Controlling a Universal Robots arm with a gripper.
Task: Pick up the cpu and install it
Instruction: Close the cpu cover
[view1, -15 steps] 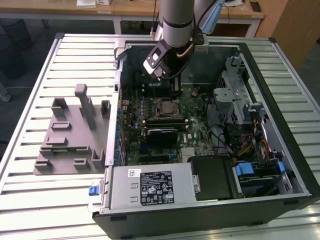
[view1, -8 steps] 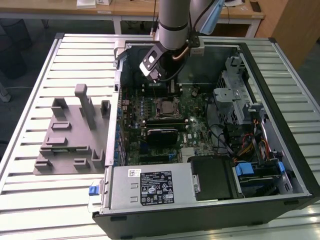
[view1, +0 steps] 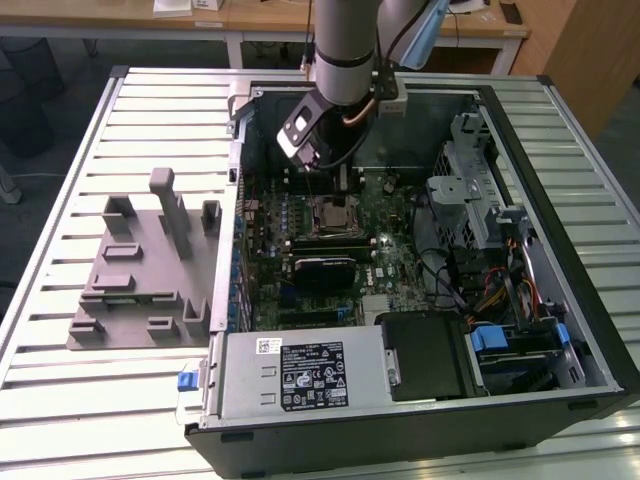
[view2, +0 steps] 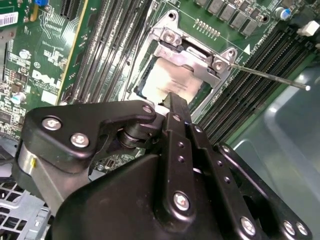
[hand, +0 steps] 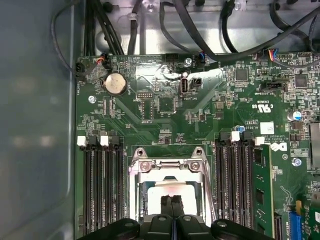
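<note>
The cpu (hand: 170, 189) is a pale square chip lying flat inside the metal-framed socket (hand: 169, 165) on the green motherboard. In both wrist views my gripper (hand: 172, 200) stands right over it, its two black fingers pressed together with nothing between them. Their tips (view2: 174, 100) sit at the chip's edge (view2: 167, 80); whether they touch it I cannot tell. The socket's load plate (view2: 192, 55) lies down around the chip and its thin lever rod (view2: 272, 77) sticks out sideways. In the exterior view the gripper (view1: 330, 178) hangs inside the open computer case just above the socket (view1: 334, 214).
Black memory slots (hand: 102, 185) flank the socket on both sides. Cables (hand: 200, 35) run along the case wall. A drive cage (view1: 475, 190) and power supply (view1: 300, 375) fill the case's other ends. A grey pegged tray (view1: 140, 275) lies on the slatted table at the exterior view's left.
</note>
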